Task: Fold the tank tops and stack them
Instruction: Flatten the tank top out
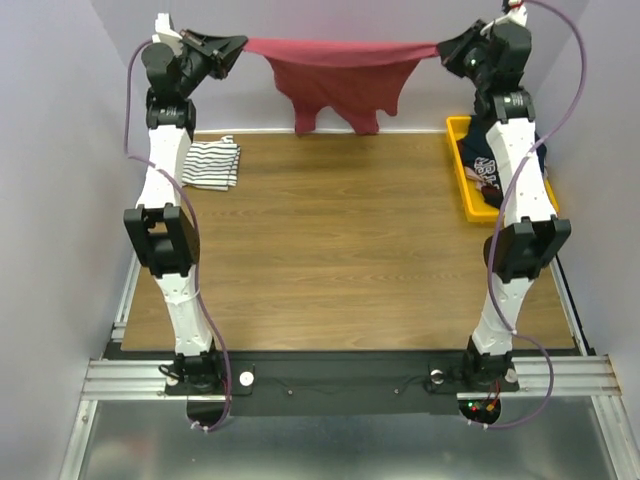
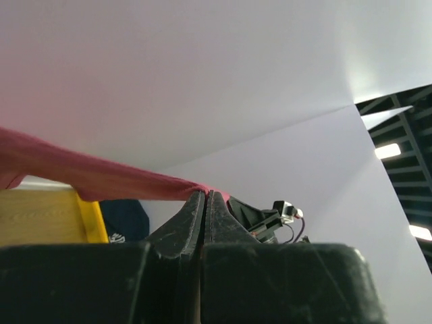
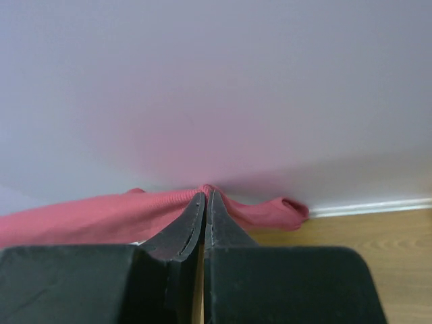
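The left gripper (image 1: 238, 47) and right gripper (image 1: 445, 50) are each clenching 1 end of the maroon tank top (image 1: 340, 72), stretching it taut above the table (image 1: 340, 260), presumably for folding. The striped tank top (image 1: 212, 164) is lying folded, far-left.

The overhead camera sits high behind the arm bases (image 1: 200, 370), looking down over the whole bench (image 1: 340, 250) to its far edge. The wrist cameras look close along the left gripper (image 2: 206, 196) and right gripper (image 3: 206, 192), toward the walls (image 3: 216, 81). All three share the red top (image 1: 340, 75).
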### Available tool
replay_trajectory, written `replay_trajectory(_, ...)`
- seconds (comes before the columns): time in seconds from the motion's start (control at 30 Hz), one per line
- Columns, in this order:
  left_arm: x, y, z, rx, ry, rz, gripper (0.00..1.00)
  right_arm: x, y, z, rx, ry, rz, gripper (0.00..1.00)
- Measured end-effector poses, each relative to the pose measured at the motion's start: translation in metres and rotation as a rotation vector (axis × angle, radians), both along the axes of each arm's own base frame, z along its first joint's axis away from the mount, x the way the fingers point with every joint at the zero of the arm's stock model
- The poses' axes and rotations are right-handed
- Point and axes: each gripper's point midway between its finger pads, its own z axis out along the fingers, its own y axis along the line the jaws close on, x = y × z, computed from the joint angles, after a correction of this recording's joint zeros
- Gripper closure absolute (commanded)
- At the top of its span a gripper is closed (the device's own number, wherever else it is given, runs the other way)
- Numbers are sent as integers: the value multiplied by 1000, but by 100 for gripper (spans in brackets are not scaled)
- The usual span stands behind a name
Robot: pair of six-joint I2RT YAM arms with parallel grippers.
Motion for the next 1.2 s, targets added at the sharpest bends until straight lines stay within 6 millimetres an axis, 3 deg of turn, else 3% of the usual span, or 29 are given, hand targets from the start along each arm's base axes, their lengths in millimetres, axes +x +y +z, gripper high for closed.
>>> replay_trajectory(0.1, -6, 5, -28, 22, 51, 12, 100, -13, 7, -27, 1, 63, 28, 100)
replay_trajectory(0.2, -18, -4, -67, 44, 125, -2, 100, -28, 10, -86, 2, 196, 40, 99)
replay_trajectory(0.27, -29, -11, -104, 50, 189, -15, 100, -41, 9, -144, 4, 310, 42, 100)
replay_trajectory(0.37, -57, -26, -183, 62, 347, -42, 100, -72, 9, -245, 13, 530, 42, 99)
replay_trajectory(0.43, -74, -34, -230, 69, 442, -47, 100, -98, 9, -302, 19, 662, 45, 100)
replay_trajectory(0.53, -110, -43, -298, 81, 600, -57, 100, -148, 9, -369, 29, 845, 55, 100)
replay_trajectory(0.63, -153, -45, -350, 99, 729, -60, 100, -179, 11, -393, 44, 916, 72, 100)
replay_trajectory(0.7, -171, -42, -367, 110, 769, -48, 100, -194, 13, -395, 52, 924, 84, 99)
replay_trajectory(0.87, -208, -34, -388, 166, 829, -13, 100, -234, 14, -407, 67, 951, 105, 100)
replay_trajectory(1.0, -231, -26, -405, 233, 910, 11, 100, -274, 12, -438, 71, 1046, 104, 100)
replay_trajectory(1.2, -263, -16, -436, 350, 1027, 18, 100, -295, 10, -445, 82, 1060, 94, 100)
